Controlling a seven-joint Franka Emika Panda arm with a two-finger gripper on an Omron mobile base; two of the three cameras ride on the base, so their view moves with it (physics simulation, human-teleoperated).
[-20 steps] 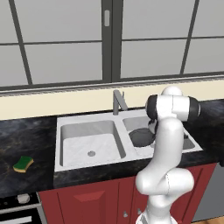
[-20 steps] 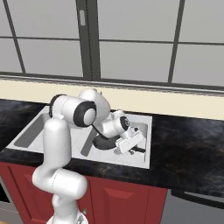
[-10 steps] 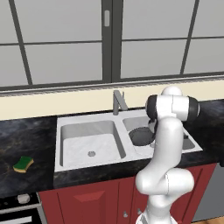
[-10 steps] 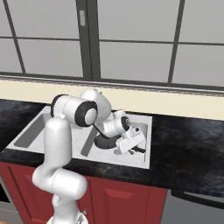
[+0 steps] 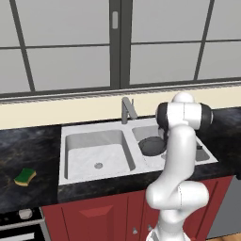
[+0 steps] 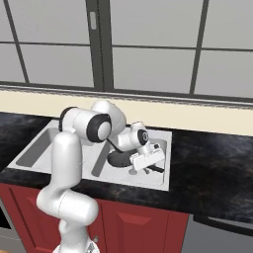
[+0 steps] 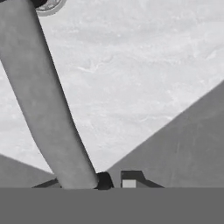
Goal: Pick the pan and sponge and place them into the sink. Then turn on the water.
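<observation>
Sponge (image 5: 25, 176) lies on counter (image 5: 28, 150), well left of sink (image 5: 96, 157).

Black speckled counter (image 5: 28, 150) — red cabinets (image 5: 108, 216) below, window (image 5: 70, 47) behind.

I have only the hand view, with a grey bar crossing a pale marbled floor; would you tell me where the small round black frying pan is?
Observer: The small round black frying pan sits in the right basin of the white-grey double-basin sink, in front of the angular grey faucet.
Operator: Thank you. And where is the sponge?
Observer: The yellow and green rectangular sponge lies on the dark speckled counter, left of the sink and apart from it.
Operator: Where is the gripper in the room?
Observer: The gripper is low over the front of the right basin, next to the pan.
</observation>
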